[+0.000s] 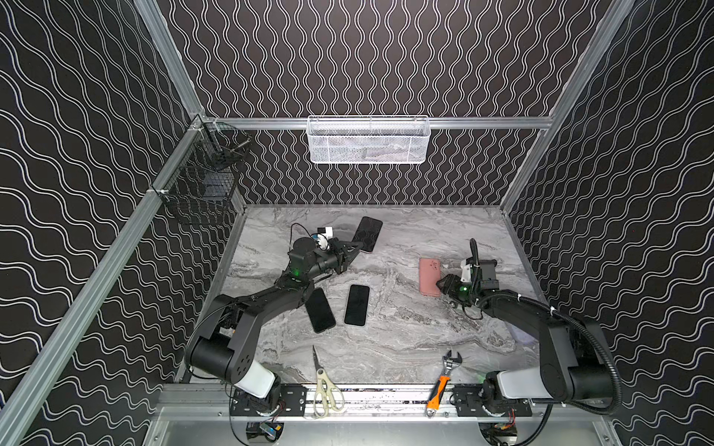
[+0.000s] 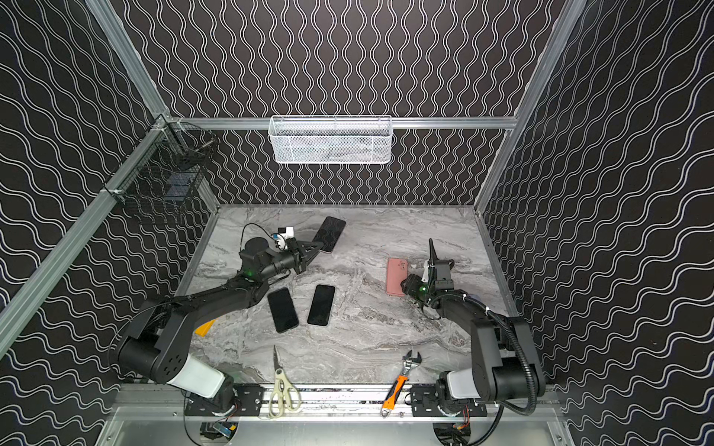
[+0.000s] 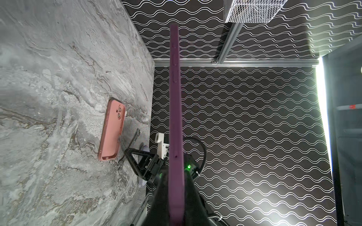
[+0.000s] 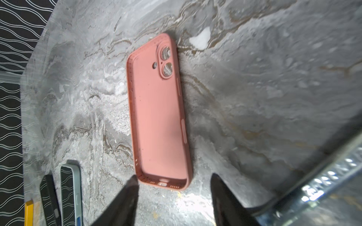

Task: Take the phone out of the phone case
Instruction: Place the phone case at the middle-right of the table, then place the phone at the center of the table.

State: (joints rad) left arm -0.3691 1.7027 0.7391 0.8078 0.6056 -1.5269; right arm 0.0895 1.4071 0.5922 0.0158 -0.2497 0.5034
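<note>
Phone case [image 4: 158,117], pink and empty, lies flat with its open side up on the right part of the table [image 1: 405,340]. The right gripper [image 4: 174,177] has its jaws wide apart just beside the near end of this case and holds nothing. The left gripper [image 1: 358,246] is clamped on the end of a phone with a purple frame [image 3: 176,117], near the far edge. Two black phones [image 1: 357,305] lie in the middle.

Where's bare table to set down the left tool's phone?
For the held phone, best is the table centre, between the black phones and the pink case. Also bare: far right corner behind the case; near strip between scissors and wrench. Crowded: beside the black phones by the left arm, and the case's near end, by the open right tool.
</note>
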